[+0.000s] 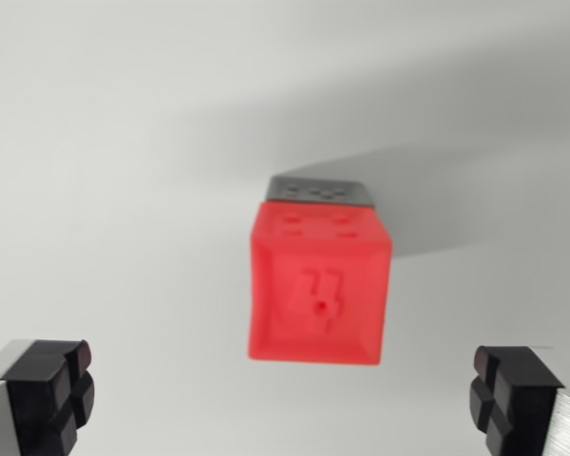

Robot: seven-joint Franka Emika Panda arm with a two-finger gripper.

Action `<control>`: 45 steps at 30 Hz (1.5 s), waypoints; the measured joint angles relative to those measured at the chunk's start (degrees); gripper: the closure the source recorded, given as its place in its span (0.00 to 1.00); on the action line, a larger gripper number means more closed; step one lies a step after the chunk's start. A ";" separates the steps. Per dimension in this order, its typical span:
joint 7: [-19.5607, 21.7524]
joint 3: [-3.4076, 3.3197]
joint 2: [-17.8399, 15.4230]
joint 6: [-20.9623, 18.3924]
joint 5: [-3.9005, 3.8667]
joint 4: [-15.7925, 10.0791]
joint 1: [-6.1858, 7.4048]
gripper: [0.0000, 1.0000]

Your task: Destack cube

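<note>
At the centre of the frame, slightly right of the midline, stands the red cube (318, 290), its upper face turned toward the camera and bearing a raised figure with a small hole in it. Directly behind and beneath it, showing only as a dark strip along the red cube's upper edge in the picture, is a grey cube (320, 189); the two are in contact, the red one seated on the grey one. The stack is therefore intact, and no part of the destacking is done as far as this view shows. The white surface (123, 142) around the stack carries a broad soft shadow running toward the upper right of the frame; no other object is visible on it. The gripper (290, 399) is spread wide: one black finger pad (49, 394) sits in the lower left corner and the other in the lower right corner, each well apart from the red cube and holding nothing. The cube lies between the two pads laterally but above them in the picture, so the claw is not yet around it. The picture is somewhat blurred, so fine surface detail is uncertain. Remaining, in my judgement: bring the pads to either side of the red cube, close on it, lift it clear of the grey cube and set it down on the surface.
</note>
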 joint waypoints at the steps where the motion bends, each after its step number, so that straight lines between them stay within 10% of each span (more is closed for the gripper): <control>1: 0.09 -0.11 0.16 0.52 -0.01 -0.49 -0.01 0.00; 10: 0.46 -0.84 2.53 5.06 -0.02 -3.33 -0.03 0.00; 35: -1.60 -0.08 14.88 16.58 2.97 -2.74 -0.19 0.00; 36: -1.62 -0.07 14.95 16.63 2.99 -2.73 -0.19 1.00; 45: -1.65 -0.05 14.96 16.67 3.01 -2.69 -0.20 1.00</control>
